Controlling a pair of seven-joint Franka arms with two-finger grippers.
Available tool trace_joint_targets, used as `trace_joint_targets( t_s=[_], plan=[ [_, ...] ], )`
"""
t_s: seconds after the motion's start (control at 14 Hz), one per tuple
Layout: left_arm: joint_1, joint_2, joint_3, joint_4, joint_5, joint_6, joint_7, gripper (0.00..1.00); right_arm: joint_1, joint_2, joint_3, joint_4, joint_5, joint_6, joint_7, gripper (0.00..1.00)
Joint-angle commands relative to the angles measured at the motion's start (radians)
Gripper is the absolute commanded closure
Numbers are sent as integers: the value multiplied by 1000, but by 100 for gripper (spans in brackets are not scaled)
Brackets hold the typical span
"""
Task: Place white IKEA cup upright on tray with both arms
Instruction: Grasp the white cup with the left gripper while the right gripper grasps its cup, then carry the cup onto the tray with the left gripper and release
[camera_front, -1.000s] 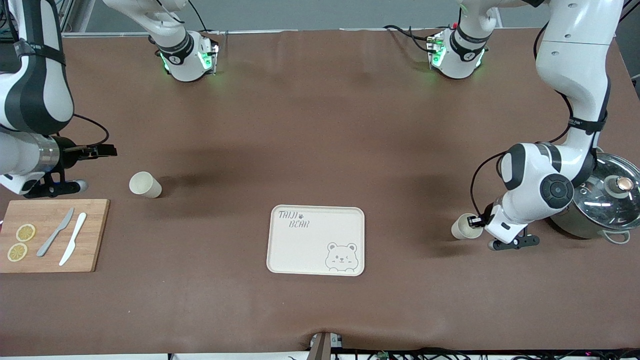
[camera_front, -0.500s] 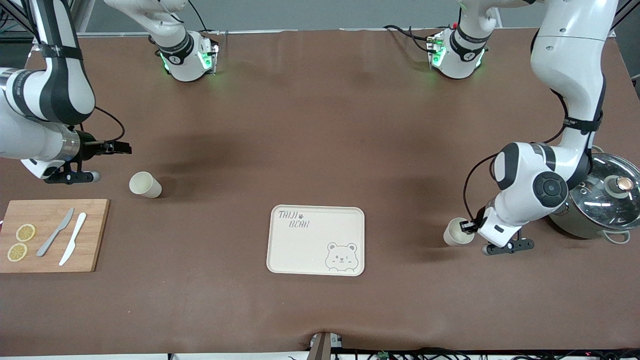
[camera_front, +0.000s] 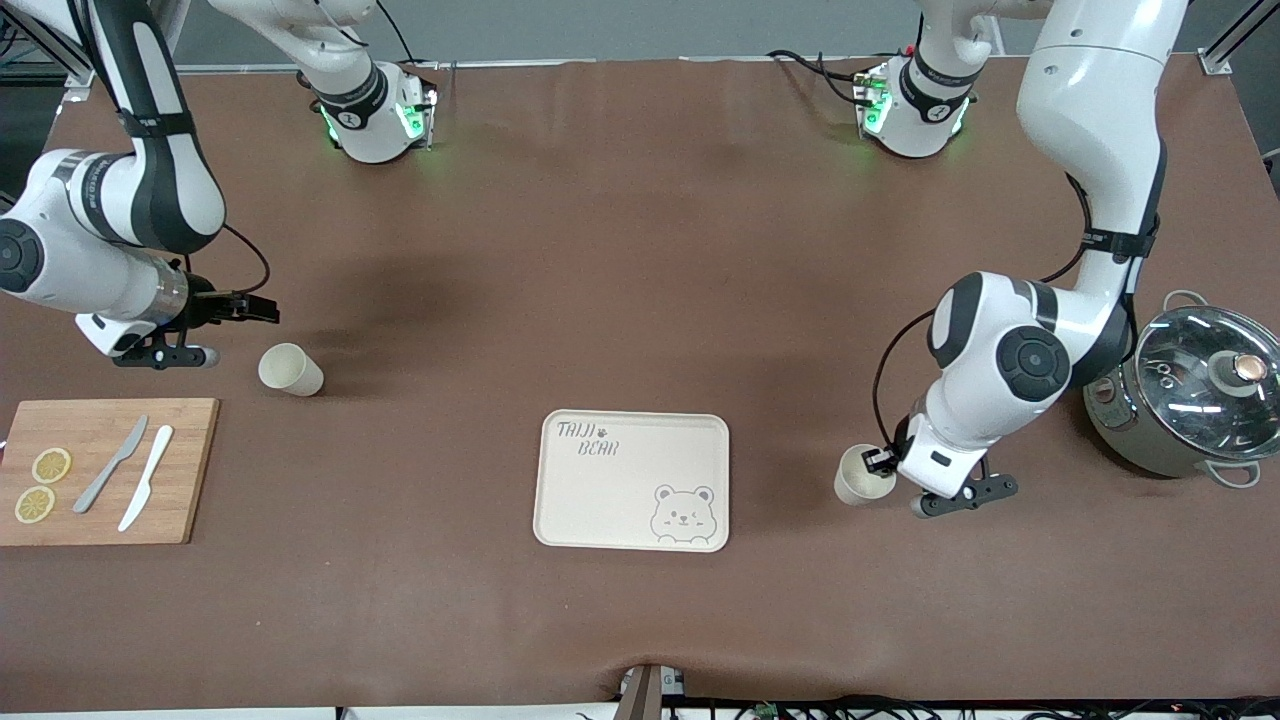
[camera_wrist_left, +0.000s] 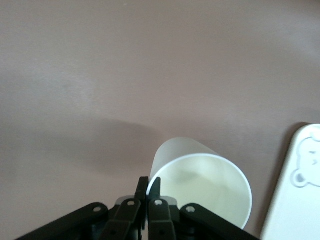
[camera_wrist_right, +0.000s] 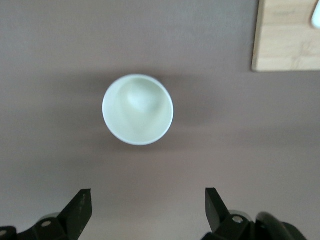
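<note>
Front view: tray (camera_front: 632, 480) at lower centre, bare. Left pincer (camera_front: 882, 461) clamps the rim of one white cup (camera_front: 859, 476), airborne just beside the tray. Right pincer (camera_front: 262, 309), spread open, is near second cup (camera_front: 290, 369) on desk (camera_front: 640, 250). Both placements remain.

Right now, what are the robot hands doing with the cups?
Left gripper shut on one cup's rim, beside tray. Right gripper open by second cup. Nothing blocking.

Wooden cutting board (camera_front: 180, 470) with two knives (camera_front: 130, 478), lemon slices (camera_front: 42, 484); lidded steel pot (camera_front: 1190, 400)
</note>
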Motion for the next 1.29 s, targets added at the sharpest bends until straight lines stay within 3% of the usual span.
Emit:
trace_joint_targets(
  t_s=[0.0,0.36,0.64,0.86,1.0,1.21],
  plan=[
    [-53,47,4,89,-12,-25,-61,100,-24,18,12,-23,19,82,4,11],
    [-176,160,10,226,-11,-26,-239,100,-36,96,12,-23,17,182,1,39],
    [-241,236,16,300,-11,-23,-314,100,-41,143,12,-21,17,251,1,53],
    [-265,250,12,303,-11,-25,-376,100,-41,167,14,-20,17,286,1,76],
    [-271,265,12,303,-12,-26,-391,100,-45,181,14,-12,19,292,-2,81],
    [-290,266,12,300,-12,-29,-423,100,-45,187,14,-10,19,294,-4,99]
  ],
)
